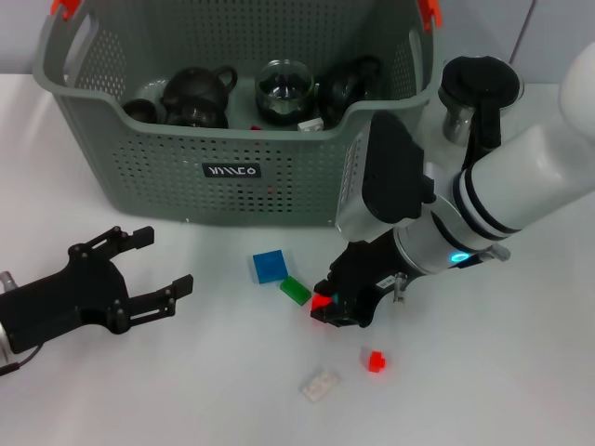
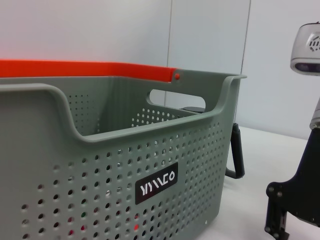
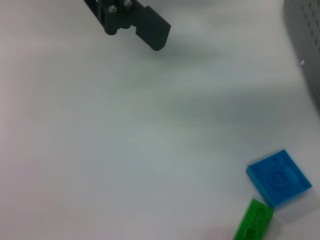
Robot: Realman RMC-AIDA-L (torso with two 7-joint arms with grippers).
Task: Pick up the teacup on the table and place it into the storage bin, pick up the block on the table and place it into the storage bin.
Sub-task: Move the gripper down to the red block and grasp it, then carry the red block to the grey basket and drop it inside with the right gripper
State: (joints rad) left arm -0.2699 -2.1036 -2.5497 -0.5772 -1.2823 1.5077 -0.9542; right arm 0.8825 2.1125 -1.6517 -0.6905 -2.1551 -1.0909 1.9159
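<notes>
Red block (image 1: 321,301): on the bench just before the bin (image 1: 232,177); likely light, stiff and slick, best pinched across its flat sides.
Right hand (image 1: 337,307): down on that block, fingers set around it; whether clamped I could not tell.
Left hand (image 1: 139,274): parked low, fingers spread wide, holding nothing.
Bin: held dark teaware.

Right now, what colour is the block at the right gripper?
Red block, at the right gripper; head view.

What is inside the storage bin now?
The storage bin holds two dark teapots, a glass cup and a small dark cup. Its front wall hides the floor.
</notes>
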